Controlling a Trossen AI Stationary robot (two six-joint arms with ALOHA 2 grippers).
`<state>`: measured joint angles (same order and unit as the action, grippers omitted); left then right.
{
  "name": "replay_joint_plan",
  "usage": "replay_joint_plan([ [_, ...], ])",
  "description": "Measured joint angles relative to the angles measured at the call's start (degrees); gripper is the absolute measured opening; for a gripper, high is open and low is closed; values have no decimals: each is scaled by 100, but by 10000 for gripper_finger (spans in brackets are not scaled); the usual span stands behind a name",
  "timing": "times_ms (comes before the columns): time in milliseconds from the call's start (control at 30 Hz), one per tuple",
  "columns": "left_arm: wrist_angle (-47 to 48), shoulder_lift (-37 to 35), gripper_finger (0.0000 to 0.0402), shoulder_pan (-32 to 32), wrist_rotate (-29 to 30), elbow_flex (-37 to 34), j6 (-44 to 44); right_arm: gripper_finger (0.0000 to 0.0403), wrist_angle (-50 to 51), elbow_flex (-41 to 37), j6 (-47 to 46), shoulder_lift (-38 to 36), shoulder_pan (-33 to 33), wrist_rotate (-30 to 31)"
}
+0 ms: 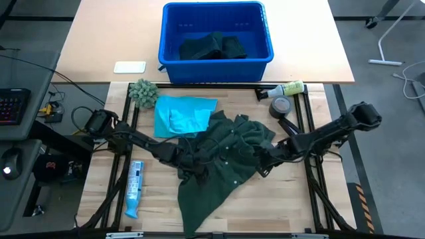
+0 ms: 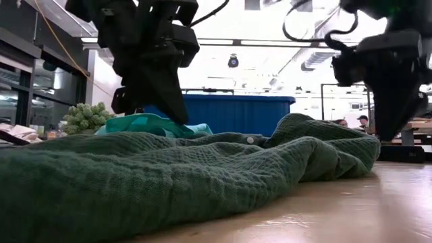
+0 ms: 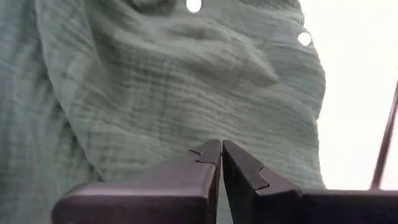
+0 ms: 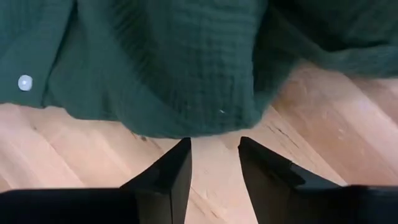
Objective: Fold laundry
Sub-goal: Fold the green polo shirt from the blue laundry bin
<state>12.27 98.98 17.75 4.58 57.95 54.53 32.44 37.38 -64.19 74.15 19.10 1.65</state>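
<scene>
Robotics lab: wooden table (image 1: 285,199) on frame, keyboard (image 1: 13,106) at desk, ceiling strip lights (image 2: 216,42).

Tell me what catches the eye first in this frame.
A crumpled dark green shirt sprawls mid-table, with the left gripper shut at its left side and the right gripper open at its right edge. A turquoise garment lies behind it, before the blue bin.

Crinkled cloth on pale wood
The dark green shirt (image 1: 226,156) is matt, crinkle-woven cotton-like cloth; the table (image 4: 348,143) is smooth grained wood.
</scene>
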Motion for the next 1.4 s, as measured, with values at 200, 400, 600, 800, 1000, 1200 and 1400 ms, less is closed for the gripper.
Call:
replay_joint_plan([
  [200,-3,-2,0,1,-144,2,643,123,-312,-641,168,-784,47,30],
  [400,-1,-4,0,-31,-74,4,967,123,-465,-1044,980,-1525,1,130],
  [600,65,-4,0,-51,111,4,1415,123,-1650,-1665,1484,-1803,-147,-336],
  [800,242,-4,0,-49,163,7,1588,123,-2174,-1774,1836,-1746,-149,-23],
  [1000,371,-9,0,-49,187,9,1592,123,-2109,-1774,2047,-1746,-149,542],
  [1200,468,-11,0,-49,278,9,1589,123,-2155,-1774,2266,-1667,-149,308],
  [1400,511,-11,0,-49,546,11,1581,123,-2585,-1774,2320,-1172,-152,252],
])
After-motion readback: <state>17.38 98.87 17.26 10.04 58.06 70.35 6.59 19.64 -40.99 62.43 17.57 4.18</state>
